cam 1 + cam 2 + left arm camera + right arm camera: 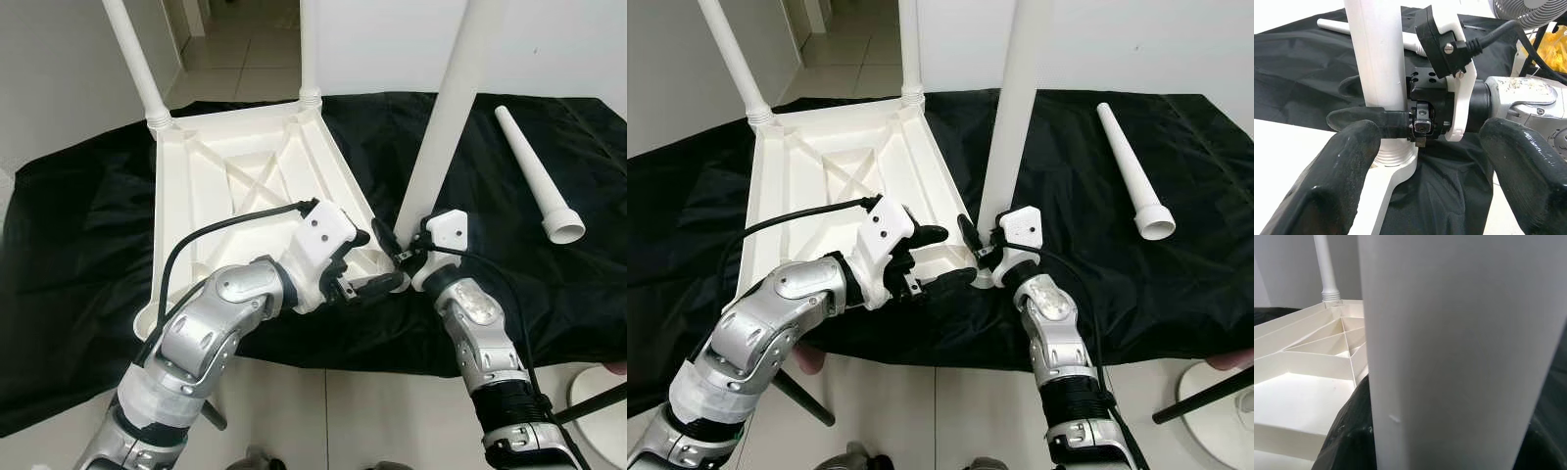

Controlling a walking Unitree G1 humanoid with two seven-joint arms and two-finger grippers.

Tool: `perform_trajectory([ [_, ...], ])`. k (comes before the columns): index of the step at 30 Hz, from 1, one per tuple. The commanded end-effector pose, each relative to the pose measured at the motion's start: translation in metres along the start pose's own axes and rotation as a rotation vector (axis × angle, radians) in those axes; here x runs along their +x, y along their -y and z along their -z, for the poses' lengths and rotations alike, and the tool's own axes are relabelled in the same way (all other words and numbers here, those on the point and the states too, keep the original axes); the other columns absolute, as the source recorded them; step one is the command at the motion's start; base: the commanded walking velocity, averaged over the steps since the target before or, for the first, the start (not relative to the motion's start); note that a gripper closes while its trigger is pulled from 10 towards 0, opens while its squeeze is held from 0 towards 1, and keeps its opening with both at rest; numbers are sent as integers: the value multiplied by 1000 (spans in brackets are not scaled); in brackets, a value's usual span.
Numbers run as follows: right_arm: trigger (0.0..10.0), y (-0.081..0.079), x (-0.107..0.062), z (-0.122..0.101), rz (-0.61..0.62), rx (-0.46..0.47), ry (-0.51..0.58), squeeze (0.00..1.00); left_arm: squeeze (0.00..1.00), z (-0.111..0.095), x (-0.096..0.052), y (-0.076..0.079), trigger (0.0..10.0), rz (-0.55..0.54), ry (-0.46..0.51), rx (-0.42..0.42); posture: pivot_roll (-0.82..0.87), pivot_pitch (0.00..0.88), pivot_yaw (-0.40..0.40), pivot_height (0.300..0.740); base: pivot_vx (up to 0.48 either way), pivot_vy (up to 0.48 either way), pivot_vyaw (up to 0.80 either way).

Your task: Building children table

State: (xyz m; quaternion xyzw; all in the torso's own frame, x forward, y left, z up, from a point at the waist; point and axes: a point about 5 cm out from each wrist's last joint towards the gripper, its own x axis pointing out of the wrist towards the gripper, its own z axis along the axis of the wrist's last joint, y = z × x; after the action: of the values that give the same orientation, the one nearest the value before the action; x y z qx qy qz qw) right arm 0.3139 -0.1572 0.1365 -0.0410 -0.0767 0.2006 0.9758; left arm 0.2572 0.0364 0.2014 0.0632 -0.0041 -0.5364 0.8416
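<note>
Tabletop [235,186]: upside down on black cloth [69,235]. Two far legs [135,61] fitted; third leg [446,117] upright at near corner socket, right gripper [404,253] clamped on base. Left gripper [367,264] beside corner, fingers apart. Fourth leg [534,176] loose on cloth, apparently still unfitted.

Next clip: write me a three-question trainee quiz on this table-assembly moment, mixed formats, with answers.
1. True or false: the loose leg lies on the black cloth.
2. How many legs stand upright in the upturned tabletop?
3. The right gripper is closed on: A) the near corner leg B) the loose leg C) the cloth

Key: 1 true; 2 three; 3 A. The left gripper sits beside that corner, fingers apart.
</note>
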Motion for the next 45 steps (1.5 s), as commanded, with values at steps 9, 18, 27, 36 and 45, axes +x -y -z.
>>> perform_trajectory([
  [9, 10000, -1, -13, 37, 31, 53, -192, 0, 0, -3, -2, 0, 10000, 3, 5, 11, -34, 33, 91, 740, 0, 0, 0],
  [18, 10000, -5, -12, 33, 93, 58, -166, 0, 0, -3, -2, 0, 10000, -7, 8, 10, -32, 36, 84, 740, 0, 0, 0],
  [27, 10000, -19, -5, 26, 319, 113, -167, 0, 0, -2, -2, 0, 10000, -13, 10, 5, -33, 41, 77, 740, 0, 0, 0],
  [36, 10000, -34, -1, 15, 478, 94, -143, 0, 0, -1, -1, -2, 10000, -24, 12, 3, -30, 32, 61, 740, 0, 0, 0],
  [45, 10000, -47, -1, 9, 381, -14, -102, 0, 0, -3, 1, -1, 10000, -26, 22, 5, -36, 13, 61, 740, 0, 0, 0],
])
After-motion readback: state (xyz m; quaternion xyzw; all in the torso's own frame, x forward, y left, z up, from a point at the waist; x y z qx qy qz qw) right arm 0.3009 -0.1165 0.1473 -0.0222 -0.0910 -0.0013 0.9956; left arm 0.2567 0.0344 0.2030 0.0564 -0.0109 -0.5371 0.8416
